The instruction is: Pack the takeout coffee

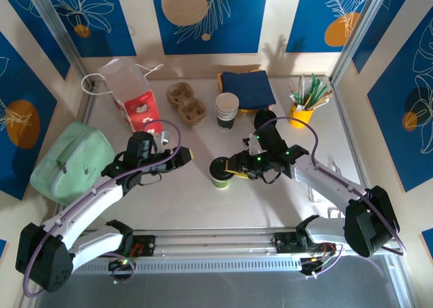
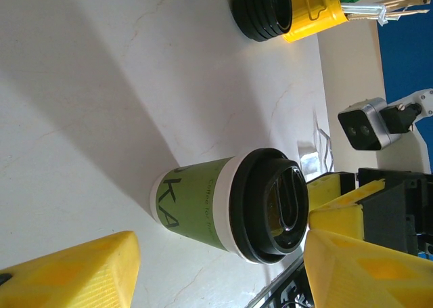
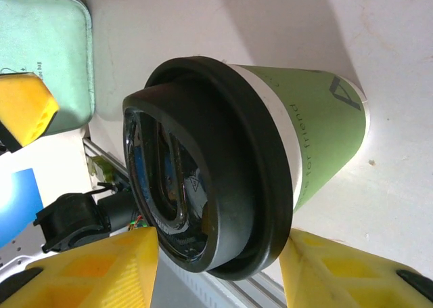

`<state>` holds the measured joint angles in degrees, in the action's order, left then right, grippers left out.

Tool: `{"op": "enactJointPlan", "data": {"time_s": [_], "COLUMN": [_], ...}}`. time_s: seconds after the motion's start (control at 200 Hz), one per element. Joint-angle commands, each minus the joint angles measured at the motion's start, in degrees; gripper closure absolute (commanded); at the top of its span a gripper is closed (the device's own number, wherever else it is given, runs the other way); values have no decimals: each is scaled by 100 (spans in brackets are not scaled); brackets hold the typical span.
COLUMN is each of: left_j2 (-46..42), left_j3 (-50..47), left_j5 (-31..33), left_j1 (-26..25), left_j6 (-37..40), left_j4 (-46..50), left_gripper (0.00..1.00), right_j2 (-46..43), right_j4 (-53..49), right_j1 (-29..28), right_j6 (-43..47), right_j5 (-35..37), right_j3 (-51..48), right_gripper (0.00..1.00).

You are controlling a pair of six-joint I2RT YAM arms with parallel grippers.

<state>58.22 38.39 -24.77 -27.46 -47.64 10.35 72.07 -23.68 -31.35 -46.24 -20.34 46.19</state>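
The takeout coffee (image 1: 219, 172), a lime-green cup with a black lid, stands upright on the table's middle. My right gripper (image 1: 234, 170) reaches it from the right. In the right wrist view its yellow fingers (image 3: 101, 267) flank the lower rim of the lid (image 3: 203, 166), one close on each side, and the right gripper (image 3: 218, 260) stands open around it. My left gripper (image 1: 184, 154) hangs just left of the cup, open. In the left wrist view the cup (image 2: 203, 200) lies beyond the left gripper (image 2: 213, 277), apart from both pads.
A red-and-white paper bag (image 1: 132, 95) stands at the back left, next to a cardboard cup carrier (image 1: 186, 103). A stack of cups (image 1: 226, 110), blue napkins (image 1: 247, 90), black lids (image 1: 265, 118) and a yellow holder (image 1: 301, 112) line the back. A green pouch (image 1: 71, 160) lies at the left.
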Motion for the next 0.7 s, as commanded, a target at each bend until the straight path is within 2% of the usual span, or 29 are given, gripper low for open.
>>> {"op": "enactJointPlan", "data": {"time_s": [0.0,0.48,0.695], "left_j2": [11,100,323], "left_j3": [73,54,172], "left_j5": [71,52,-18], "left_j1": [-49,-57,-196], "left_j6": [105,135,244], "left_j4": [81,72,-32], "left_gripper": [35,35,32], "right_j2": [50,80,-266], "right_j4": [-180,-428,-556], "right_j1": [-70,-196,-95], "right_j6": [124,325,505], "right_j5": [34,322,462], "right_j3": [170,367,332], "right_gripper": [49,48,45]}}
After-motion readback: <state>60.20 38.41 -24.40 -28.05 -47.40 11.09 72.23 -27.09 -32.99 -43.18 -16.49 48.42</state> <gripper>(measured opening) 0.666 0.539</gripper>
